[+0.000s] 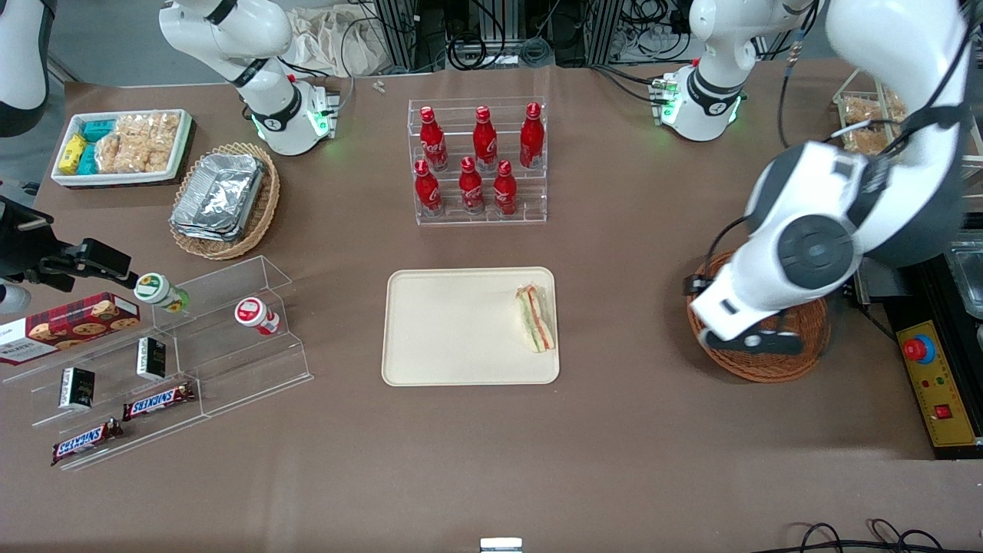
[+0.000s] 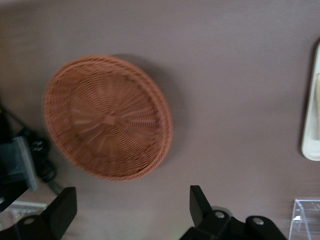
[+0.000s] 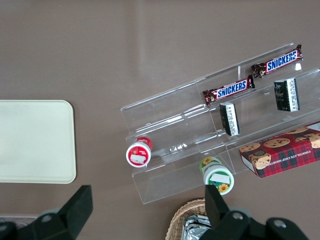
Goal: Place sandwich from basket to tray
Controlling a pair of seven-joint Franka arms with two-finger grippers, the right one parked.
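Note:
The sandwich (image 1: 536, 318) lies on the cream tray (image 1: 453, 330), at the tray's edge nearest the working arm. The reddish-brown basket (image 1: 768, 372) stands toward the working arm's end of the table and is half covered by that arm. The left wrist view shows the basket (image 2: 107, 117) empty. The left arm's gripper (image 2: 131, 207) hangs above the basket, open, with nothing between its fingers (image 2: 200, 202). A strip of the tray (image 2: 312, 130) shows in that view too.
A clear rack of red bottles (image 1: 480, 161) stands farther from the camera than the tray. An acrylic snack shelf (image 1: 177, 353), a tan basket of foil trays (image 1: 226, 200) and a white snack bin (image 1: 123, 146) lie toward the parked arm's end. A yellow control box (image 1: 933, 376) sits beside the basket.

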